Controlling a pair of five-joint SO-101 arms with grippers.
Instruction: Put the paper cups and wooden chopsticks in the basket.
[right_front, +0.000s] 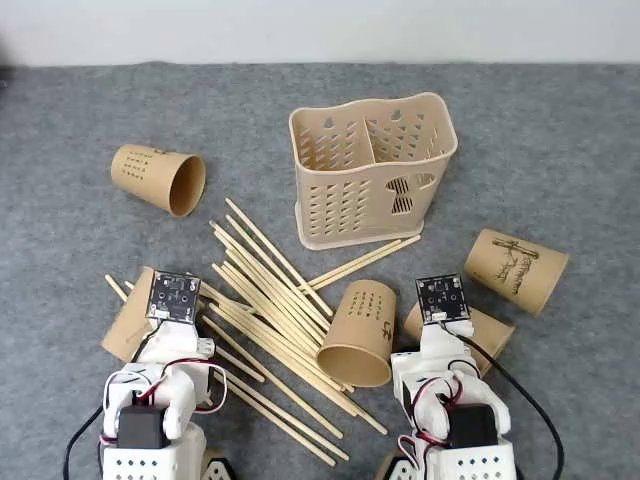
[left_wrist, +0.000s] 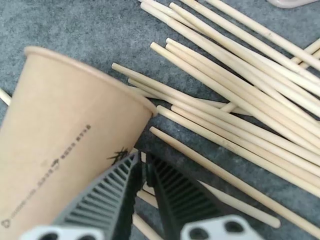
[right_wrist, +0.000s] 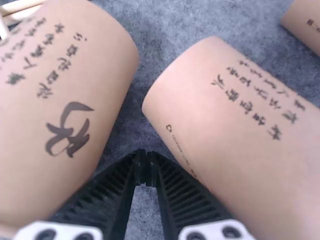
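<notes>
A tan slotted basket (right_front: 370, 170) stands upright at the back centre. Wooden chopsticks (right_front: 270, 300) lie scattered in front of it, seen up close as chopsticks (left_wrist: 240, 100). Several paper cups lie on their sides: one at the back left (right_front: 158, 178), one in the middle (right_front: 362, 332), one at the far right (right_front: 515, 268). My left gripper (left_wrist: 143, 159) is shut and empty, right beside a lying cup (left_wrist: 65, 150). My right gripper (right_wrist: 145, 156) is shut and empty, low over the mat between the middle cup (right_wrist: 55, 115) and another cup (right_wrist: 245, 145).
Grey felt mat (right_front: 560, 130) covers the table, with open room at the back left and back right. The left arm (right_front: 172, 298) and right arm (right_front: 443, 297) sit at the front edge. A white wall strip runs along the back.
</notes>
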